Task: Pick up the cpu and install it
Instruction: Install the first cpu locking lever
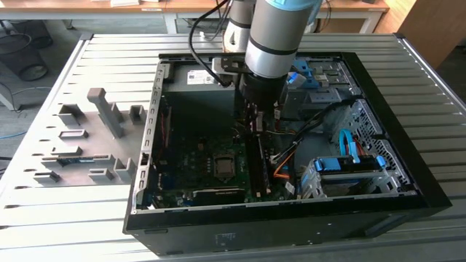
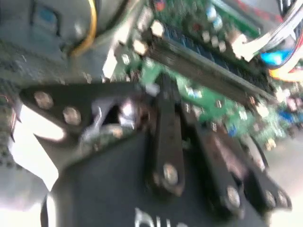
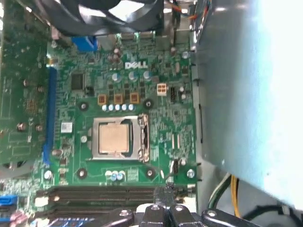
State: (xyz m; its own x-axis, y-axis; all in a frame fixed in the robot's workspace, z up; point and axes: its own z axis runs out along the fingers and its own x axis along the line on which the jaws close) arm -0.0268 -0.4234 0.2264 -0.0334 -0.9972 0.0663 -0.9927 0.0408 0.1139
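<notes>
A robot arm reaches down into an open computer case (image 1: 407, 164) filling the middle of the exterior view, its gripper (image 3: 163, 208), shut on nothing, above the green motherboard (image 3: 170, 118), while the cpu (image 3: 113, 138) sits in its socket at the first wrist view's centre.

Green motherboard (image 3: 142, 94), tan-gold cpu (image 3: 113, 138), silver socket frame (image 3: 143, 137), black gripper (image 3: 163, 208)

Exterior view looks down from afar; both wrist views sit close over the motherboard (image 3: 142, 85).
</notes>
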